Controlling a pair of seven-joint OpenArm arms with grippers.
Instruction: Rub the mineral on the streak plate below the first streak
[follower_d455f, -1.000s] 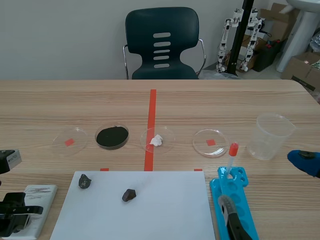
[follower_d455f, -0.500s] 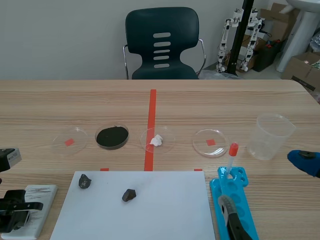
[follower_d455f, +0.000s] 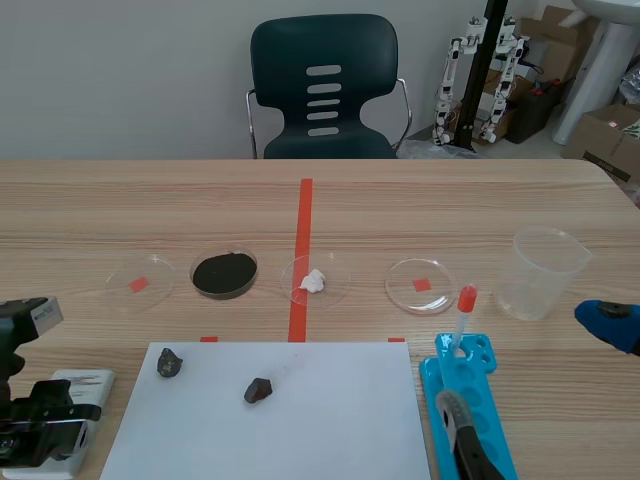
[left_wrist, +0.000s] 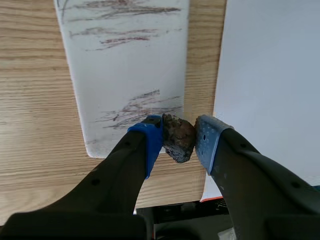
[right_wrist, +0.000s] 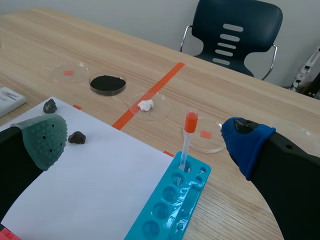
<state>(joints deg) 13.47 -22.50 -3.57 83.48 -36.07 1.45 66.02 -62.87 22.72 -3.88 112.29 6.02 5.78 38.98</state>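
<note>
In the left wrist view my left gripper (left_wrist: 180, 129) is shut on a dark brown mineral (left_wrist: 178, 140), held just over the near corner of the white streak plate (left_wrist: 125, 65). The plate carries scratchy brown streaks at its far end and another patch right ahead of the fingertips. In the scene view the left arm (follower_d455f: 40, 420) sits low at the table's near left, covering most of the streak plate (follower_d455f: 88, 382). My right gripper (right_wrist: 146, 136) stands open with nothing in it, at the table's right edge (follower_d455f: 610, 323).
A white paper sheet (follower_d455f: 300, 420) holds two more dark minerals (follower_d455f: 169, 362) (follower_d455f: 259, 390). Behind it stands a row of petri dishes, one with black powder (follower_d455f: 224, 273) and one with a white lump (follower_d455f: 314, 281). A plastic cup (follower_d455f: 543, 272) and a blue rack (follower_d455f: 470, 410) with a red-capped pipette (follower_d455f: 462, 315) are at the right.
The left arm has shifted a little to the right, toward the paper, and now covers more of the streak plate. The right arm has not moved.
</note>
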